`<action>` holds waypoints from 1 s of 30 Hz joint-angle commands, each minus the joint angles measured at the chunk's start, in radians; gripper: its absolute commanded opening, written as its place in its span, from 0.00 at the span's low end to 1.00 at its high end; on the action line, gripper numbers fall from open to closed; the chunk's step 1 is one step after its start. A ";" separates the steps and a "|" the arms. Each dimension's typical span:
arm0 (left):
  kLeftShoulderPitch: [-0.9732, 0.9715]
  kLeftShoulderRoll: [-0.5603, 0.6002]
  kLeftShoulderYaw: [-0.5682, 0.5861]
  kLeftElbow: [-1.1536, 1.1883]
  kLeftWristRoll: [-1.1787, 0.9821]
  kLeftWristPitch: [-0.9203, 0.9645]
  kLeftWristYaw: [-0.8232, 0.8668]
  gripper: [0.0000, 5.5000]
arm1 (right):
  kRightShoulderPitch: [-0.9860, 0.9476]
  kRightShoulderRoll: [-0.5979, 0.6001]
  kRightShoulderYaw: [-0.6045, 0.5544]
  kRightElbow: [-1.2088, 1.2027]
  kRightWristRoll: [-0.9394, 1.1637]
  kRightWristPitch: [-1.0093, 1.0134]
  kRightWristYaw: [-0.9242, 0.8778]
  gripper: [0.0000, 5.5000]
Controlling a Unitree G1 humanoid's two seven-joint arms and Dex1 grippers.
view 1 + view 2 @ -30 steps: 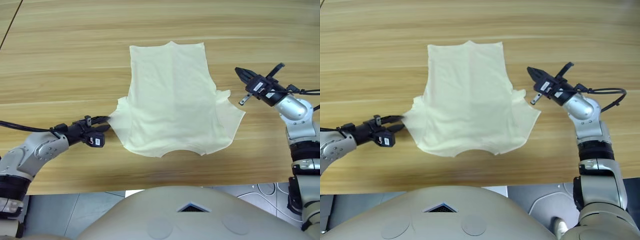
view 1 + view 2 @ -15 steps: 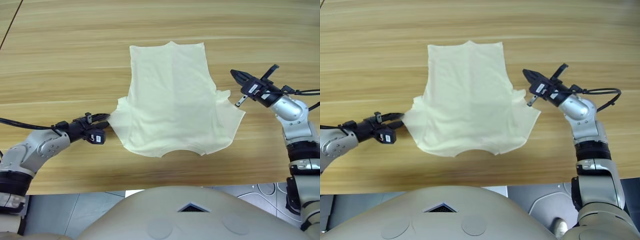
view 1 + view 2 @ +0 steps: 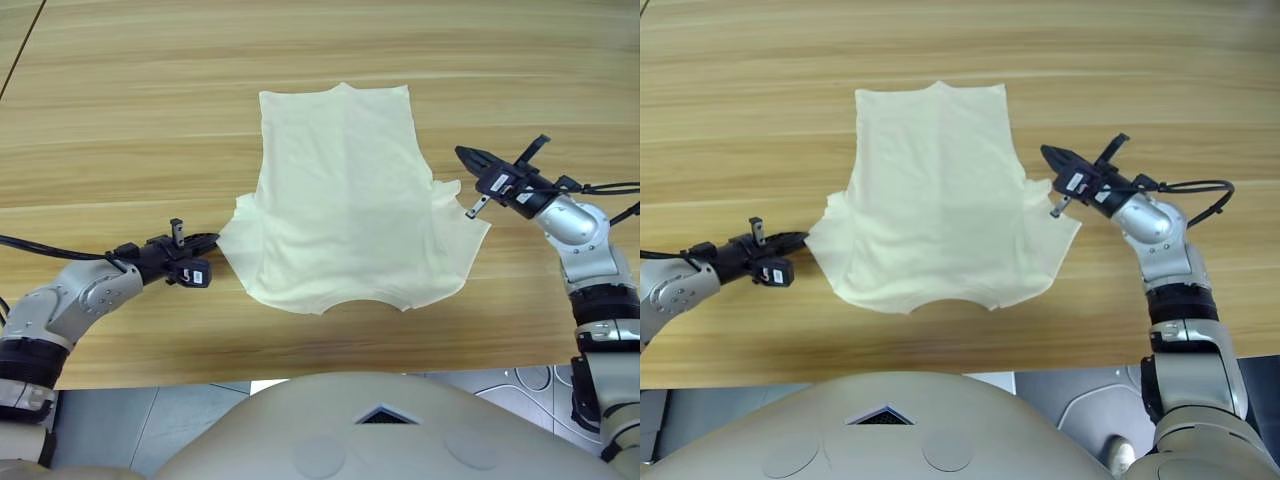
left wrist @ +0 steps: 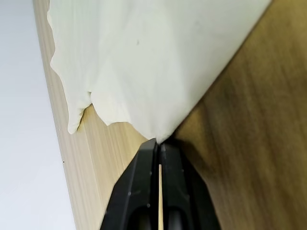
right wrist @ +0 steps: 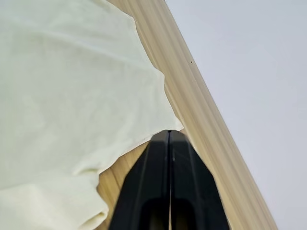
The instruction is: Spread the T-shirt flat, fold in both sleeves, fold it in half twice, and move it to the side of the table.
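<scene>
Cream T-shirt (image 3: 345,200) central on table (image 3: 120,100)

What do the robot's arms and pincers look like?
The left arm and right arm are silver-grey with rounded joints, black bands and a black cable each. The left pincer and right pincer are black, each with two slim fingers tapering to a point and a small pale label on the body.
</scene>
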 commanded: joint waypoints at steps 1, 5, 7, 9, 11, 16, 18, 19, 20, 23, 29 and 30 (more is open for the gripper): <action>0.005 -0.019 0.004 -0.027 0.001 -0.051 0.051 0.01 | 0.000 0.006 0.006 0.005 -0.011 0.009 -0.007 0.00; -0.002 -0.024 0.022 -0.035 0.010 -0.061 0.083 0.01 | 0.002 0.007 0.007 0.006 -0.014 0.007 -0.008 0.00; -0.005 -0.024 0.023 -0.031 0.020 -0.057 0.092 0.01 | 0.007 0.006 0.007 0.002 -0.015 0.005 -0.008 0.00; -0.009 -0.027 0.027 -0.026 0.028 -0.056 0.105 0.01 | 0.011 0.005 0.007 -0.002 -0.015 0.004 -0.007 0.00; -0.015 -0.035 0.029 -0.025 0.029 -0.058 0.118 0.01 | 0.012 0.006 0.008 -0.002 -0.017 0.003 -0.008 0.00; -0.035 -0.059 0.012 -0.028 0.031 -0.071 0.135 0.01 | 0.015 0.009 0.012 -0.007 -0.020 0.002 -0.008 0.00; -0.051 -0.080 0.007 -0.032 0.032 -0.076 0.143 0.01 | 0.015 0.010 0.014 -0.008 -0.021 0.002 -0.009 0.00; -0.060 -0.091 0.005 -0.034 0.033 -0.080 0.148 0.01 | 0.014 0.013 0.016 -0.007 -0.023 0.003 -0.010 0.00; -0.069 -0.103 0.003 -0.037 0.034 -0.083 0.153 0.01 | 0.013 0.015 0.018 -0.007 -0.024 0.003 -0.010 0.00; -0.094 -0.139 -0.011 -0.046 0.034 -0.089 0.159 0.01 | 0.012 0.017 0.022 -0.007 -0.028 0.004 -0.013 0.00; -0.124 -0.170 -0.025 -0.051 0.043 -0.097 0.155 0.01 | 0.019 0.018 0.017 -0.028 -0.001 -0.004 0.003 0.00; -0.127 -0.174 -0.029 -0.050 0.045 -0.101 0.153 0.01 | 0.019 0.020 0.017 -0.029 0.002 -0.004 0.004 0.00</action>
